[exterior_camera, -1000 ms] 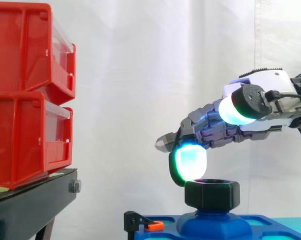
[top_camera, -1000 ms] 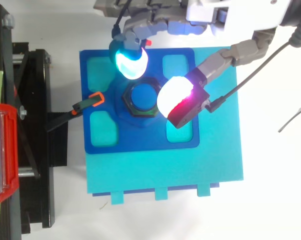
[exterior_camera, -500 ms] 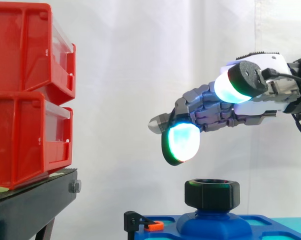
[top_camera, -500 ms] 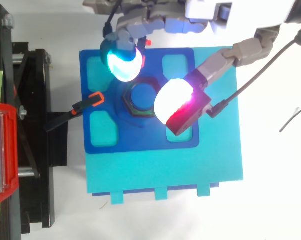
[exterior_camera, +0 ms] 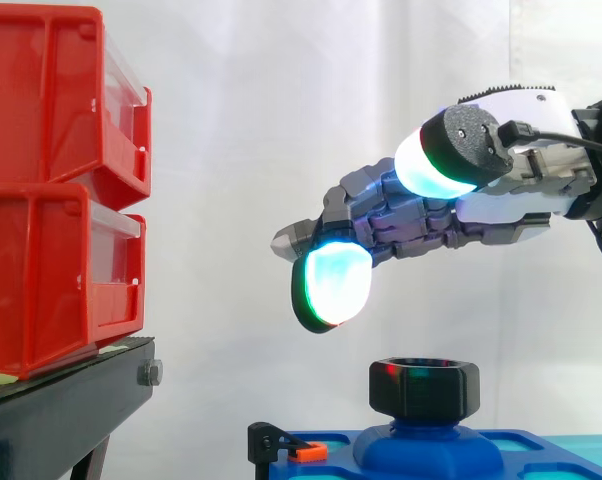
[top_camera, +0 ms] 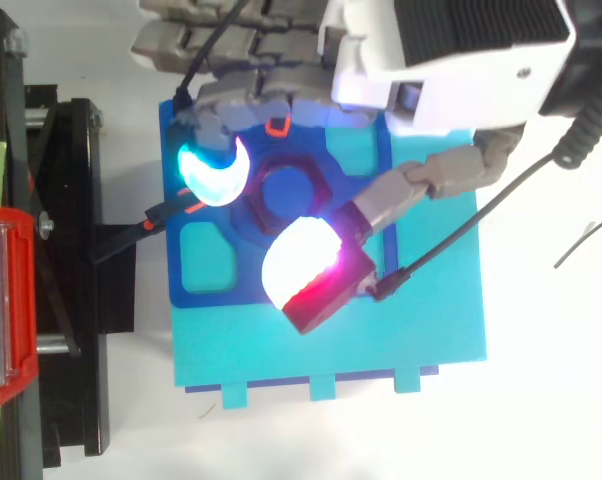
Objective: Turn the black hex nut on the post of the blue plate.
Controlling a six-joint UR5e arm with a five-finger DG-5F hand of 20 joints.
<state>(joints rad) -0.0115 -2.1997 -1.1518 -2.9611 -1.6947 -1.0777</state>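
Nut (exterior_camera: 424, 388), black, hex, sits on the blue post (top_camera: 284, 189) at the middle of the blue plate (top_camera: 177, 285). Side view: nut upright on the domed post base, nothing touching it. Top view: post end shows inside the nut ring, and part of the nut is covered by the hand.

Plate has teal pockets around the post and lies on a teal block (top_camera: 421, 335) that sticks out past it toward the bottom and right of the top view. A black clamp with an orange tip (exterior_camera: 307, 452) bites the plate's left edge.

Hand (exterior_camera: 501, 205) comes in from the right and hangs above the nut with a clear gap of curtain between them. Fingers (exterior_camera: 331, 285) are loosely spread, released, holding nothing. The lowest pad glows cyan with a green rim, above and left of the nut in the side view. In the top view that pad is over the plate's left part, just beside the clamp tip. The thumb (top_camera: 301, 270) pad glows white going red and sits toward the bottom of the top view from the nut, over the plate's lower edge. The nut lies between the two pads there, well below them.

Red bins (exterior_camera: 51, 190), two stacked, stand on a black stand (exterior_camera: 66, 415) at the left, well apart from the plate. White curtain (exterior_camera: 271, 110) behind.
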